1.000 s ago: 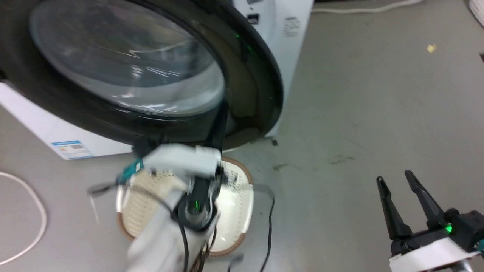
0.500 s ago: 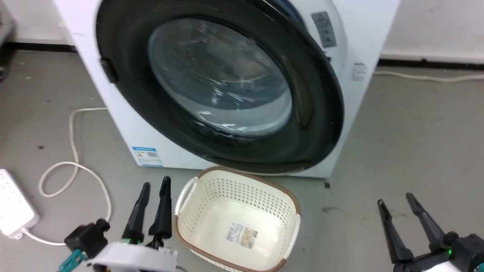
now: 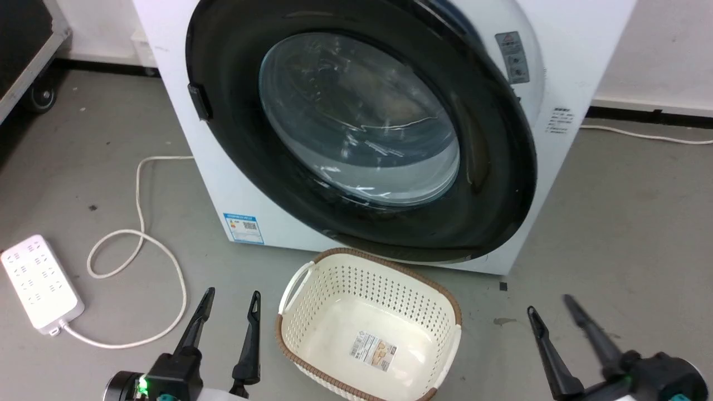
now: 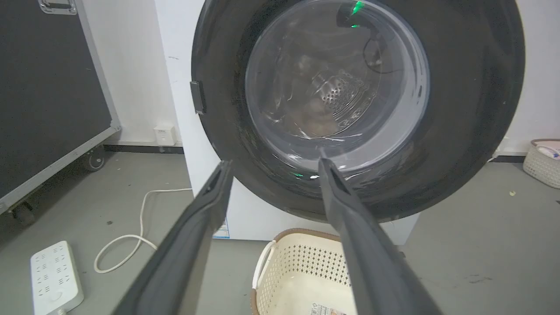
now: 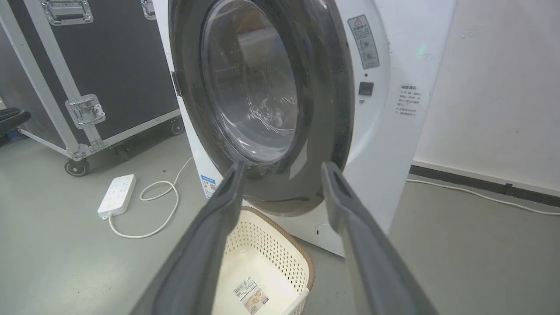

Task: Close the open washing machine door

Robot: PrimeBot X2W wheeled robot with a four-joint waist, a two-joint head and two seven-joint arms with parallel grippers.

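The washing machine door (image 3: pixel 356 117) stands ajar, its right side swung out from the front of the washing machine (image 3: pixel 234 189), filling the head view around twelve o'clock. Its black frame covers the drum opening, and the perforated drum shows only through the glass. The swing is not done. The catch has not engaged: the small black tab (image 3: pixel 199 101) at the door's nine o'clock edge sits against the white panel, but the latch slot on the right is bare. The left claw (image 3: pixel 233 292) at seven o'clock and the right claw (image 3: pixel 549 304) at five o'clock both hang low over the floor, fingers spread wide, holding nothing, well apart from the door. A cream laundry basket (image 3: pixel 390 284) sits at six o'clock between them, just before the machine. The door still has to be swung shut and pressed home.
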